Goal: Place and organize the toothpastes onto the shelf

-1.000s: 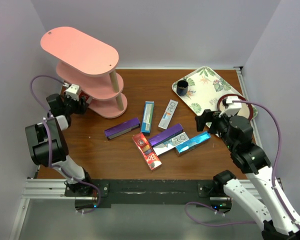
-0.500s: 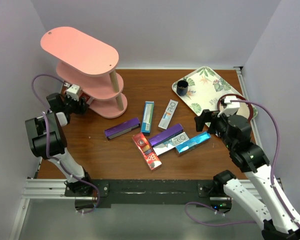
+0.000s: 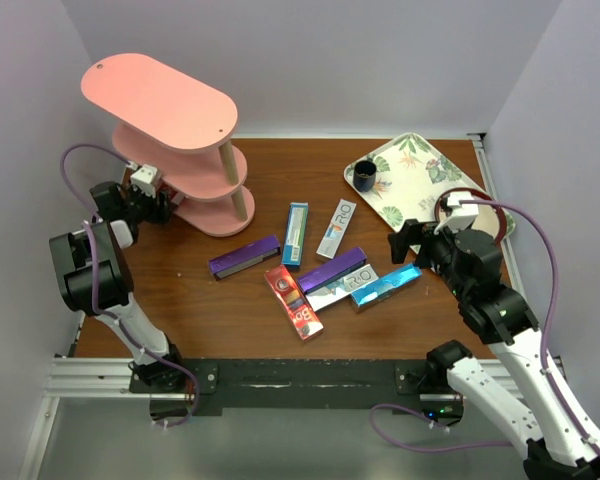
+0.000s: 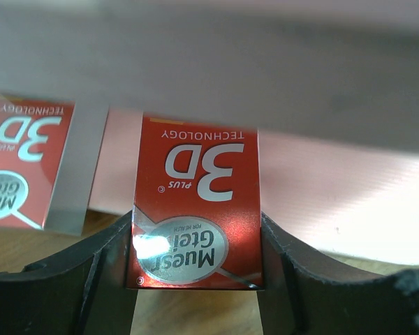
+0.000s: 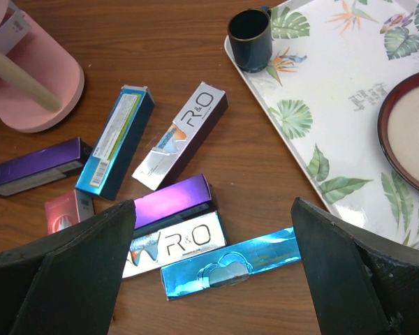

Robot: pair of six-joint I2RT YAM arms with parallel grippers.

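The pink three-tier shelf stands at the far left. My left gripper is at its lowest board, shut on a red toothpaste carton whose far end lies on the pink board. A second red carton lies on that board to the left. My right gripper is open and empty above a blue carton. Loose on the table are purple cartons, a teal one, silver-white ones, a red one and the blue one.
A leaf-patterned tray at the far right holds a dark cup and a red-rimmed bowl. White walls close in the table on the left, back and right.
My left gripper has moved a little farther in towards the shelf's lowest board with the red carton. The right arm has barely moved.
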